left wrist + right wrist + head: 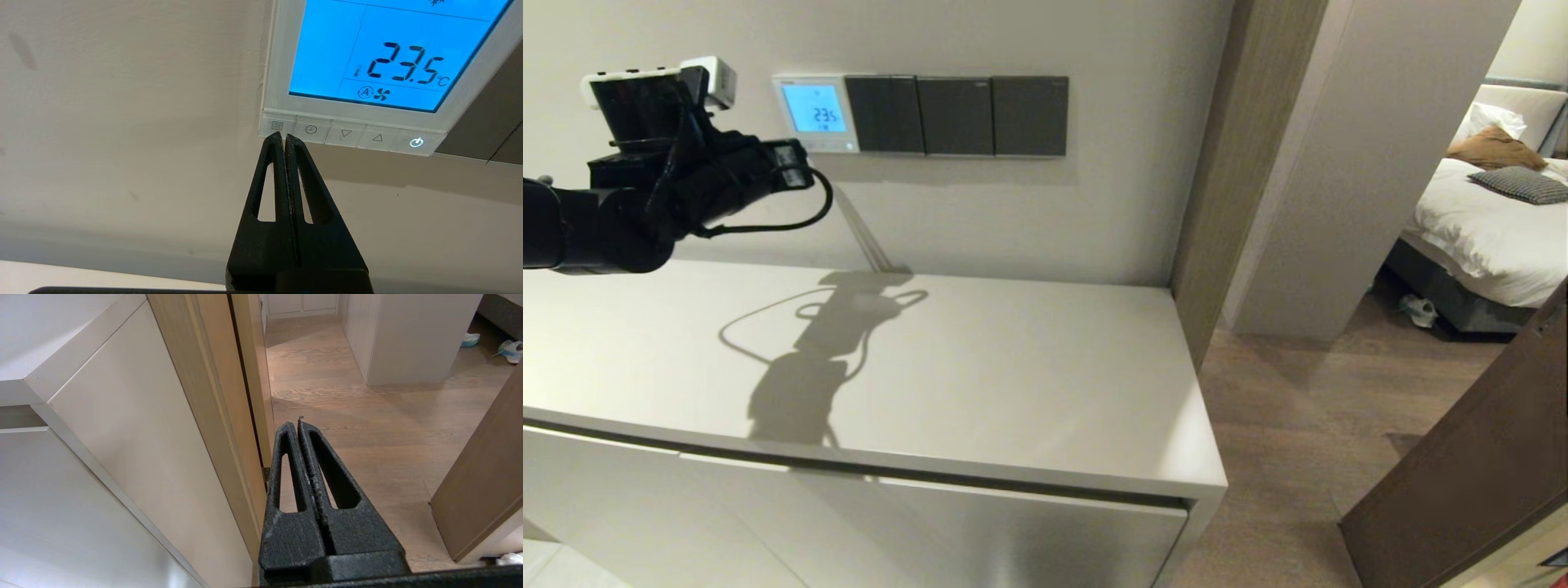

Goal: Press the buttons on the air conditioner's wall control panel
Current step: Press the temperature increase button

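Note:
The white wall control panel [815, 113] hangs on the wall, its screen glowing light blue with 23.5. In the left wrist view the panel [367, 110] fills the upper part, with its row of buttons [351, 134] along the lower edge. My left gripper [284, 136] is shut and empty, its tips at the lower edge of the outermost menu button [276, 125]; I cannot tell whether they touch it. In the head view the left gripper [805, 167] sits just below and left of the panel. My right gripper [297, 424] is shut and empty, low beside the cabinet, out of the head view.
Three dark grey switch plates [956, 116] sit right of the panel. A beige cabinet top [915, 367] runs under the wall. A wooden door frame [1217, 163] and a doorway to a bedroom with a bed [1486, 229] are on the right.

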You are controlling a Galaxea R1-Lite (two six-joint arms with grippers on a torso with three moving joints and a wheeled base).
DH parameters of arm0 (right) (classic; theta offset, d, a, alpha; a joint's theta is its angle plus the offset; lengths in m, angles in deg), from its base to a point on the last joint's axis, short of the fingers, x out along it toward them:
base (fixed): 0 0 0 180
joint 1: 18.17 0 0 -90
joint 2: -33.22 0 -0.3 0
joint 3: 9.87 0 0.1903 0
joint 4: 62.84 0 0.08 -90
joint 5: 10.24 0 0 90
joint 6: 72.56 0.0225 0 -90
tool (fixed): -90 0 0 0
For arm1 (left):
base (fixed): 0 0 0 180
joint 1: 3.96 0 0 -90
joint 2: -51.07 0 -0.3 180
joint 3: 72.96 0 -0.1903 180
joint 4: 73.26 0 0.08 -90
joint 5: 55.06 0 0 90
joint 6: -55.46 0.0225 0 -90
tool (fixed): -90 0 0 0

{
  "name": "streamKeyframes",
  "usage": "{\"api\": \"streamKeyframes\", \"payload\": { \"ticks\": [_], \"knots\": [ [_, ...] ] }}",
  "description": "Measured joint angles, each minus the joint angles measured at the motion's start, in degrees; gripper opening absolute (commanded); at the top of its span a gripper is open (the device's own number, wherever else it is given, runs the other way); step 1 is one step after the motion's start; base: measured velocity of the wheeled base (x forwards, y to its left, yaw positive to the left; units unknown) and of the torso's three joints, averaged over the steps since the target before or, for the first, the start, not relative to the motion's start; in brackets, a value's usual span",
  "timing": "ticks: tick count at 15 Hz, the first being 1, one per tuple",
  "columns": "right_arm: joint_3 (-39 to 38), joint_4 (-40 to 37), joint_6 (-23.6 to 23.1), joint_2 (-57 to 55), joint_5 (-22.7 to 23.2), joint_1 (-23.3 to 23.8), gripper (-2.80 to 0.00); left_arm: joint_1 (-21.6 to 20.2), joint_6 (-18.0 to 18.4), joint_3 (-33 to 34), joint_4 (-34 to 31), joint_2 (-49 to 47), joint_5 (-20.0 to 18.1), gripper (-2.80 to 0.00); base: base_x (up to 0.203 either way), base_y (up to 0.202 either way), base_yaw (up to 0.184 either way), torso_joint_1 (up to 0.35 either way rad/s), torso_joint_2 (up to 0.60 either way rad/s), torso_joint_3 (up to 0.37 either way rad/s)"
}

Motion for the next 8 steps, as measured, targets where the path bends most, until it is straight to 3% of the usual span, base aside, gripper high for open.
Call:
{"api": "streamKeyframes", "payload": {
  "ticks": [8],
  "knots": [
    [0.00, 0.02, 0.00, 0.00, 0.02, 0.00, -2.80, -0.02, 0.00, -1.10, -0.26, -0.60, 0.00, -2.80, 0.000, 0.000, 0.000, 0.000, 0.00, 0.000]
  ]
}}
